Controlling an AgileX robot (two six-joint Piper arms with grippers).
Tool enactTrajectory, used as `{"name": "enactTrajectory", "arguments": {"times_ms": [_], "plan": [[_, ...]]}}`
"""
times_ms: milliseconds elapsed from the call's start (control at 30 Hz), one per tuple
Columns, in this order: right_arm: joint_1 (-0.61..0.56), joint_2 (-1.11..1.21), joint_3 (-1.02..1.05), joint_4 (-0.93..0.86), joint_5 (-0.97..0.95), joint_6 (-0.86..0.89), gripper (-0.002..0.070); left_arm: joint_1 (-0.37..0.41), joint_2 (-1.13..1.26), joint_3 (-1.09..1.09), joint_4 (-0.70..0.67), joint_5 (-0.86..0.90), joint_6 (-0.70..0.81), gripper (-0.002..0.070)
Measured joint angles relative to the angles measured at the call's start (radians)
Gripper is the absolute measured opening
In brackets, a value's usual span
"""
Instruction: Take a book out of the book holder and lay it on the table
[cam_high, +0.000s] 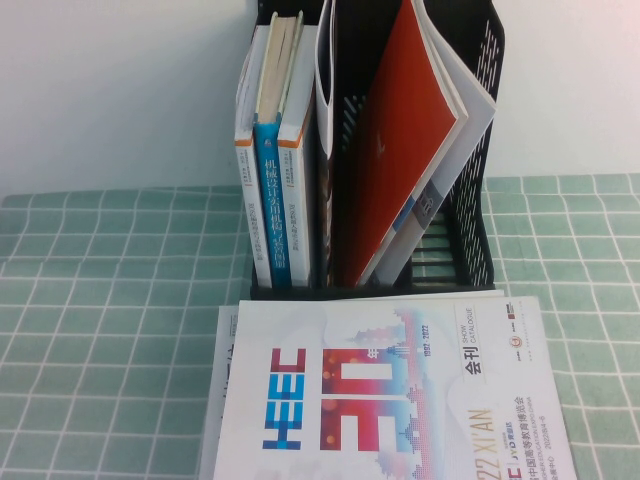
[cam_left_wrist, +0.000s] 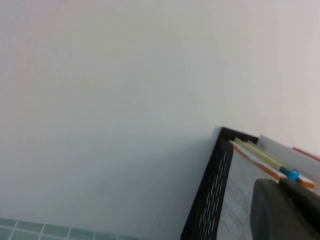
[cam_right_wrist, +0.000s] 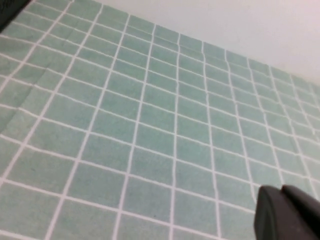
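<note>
1. Book holder (cam_high: 470, 200): black perforated rack, upright at 12 o'clock on the worktop (cam_high: 100, 330), which carries a pale green cloth with a white grid. The white wall (cam_high: 110, 90) stands directly behind the rack.
2. Slot contents: three upright books (cam_high: 275, 150) with blue and orange spines fill the 9 o'clock slot. A red-covered book (cam_high: 400, 150) leans toward 3 o'clock in the wider slot, with white pages behind it.
3. The book (cam_high: 324, 90): a thin white magazine, still in the holder, standing upright against the divider between the spines and the red cover. Its cover is hidden.
4. HEEC magazine (cam_high: 380, 390): lies flat on the worktop at 6 o'clock, its far edge just beside the holder's base.
5. Left pincer (cam_left_wrist: 282, 210): seen only in its wrist view, as a dark body close beside the holder's perforated outer side (cam_left_wrist: 210, 195). It is closed and empty.
6. Right pincer (cam_right_wrist: 287, 212): seen only in its wrist view, above bare grid cloth (cam_right_wrist: 150, 125). It is pressed together and holds nothing.
</note>
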Motion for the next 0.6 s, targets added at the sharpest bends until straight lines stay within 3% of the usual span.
{"name": "enactTrajectory", "arguments": {"times_ms": [200, 400, 600], "plan": [[0.0, 0.0, 0.0, -0.092, -0.153, -0.021, -0.0002, 0.0, 0.11, -0.133, 0.002, 0.221, 0.051, -0.0003], [0.0, 0.0, 0.0, -0.109, -0.601, 0.084, -0.0002, 0.0, 0.18, -0.144, -0.074, 0.221, 0.082, -0.0003], [0.0, 0.0, 0.0, -0.122, -1.053, 0.133, -0.0002, 0.0, 0.248, -0.251, -0.22, 0.321, 0.334, -0.0003]]}}
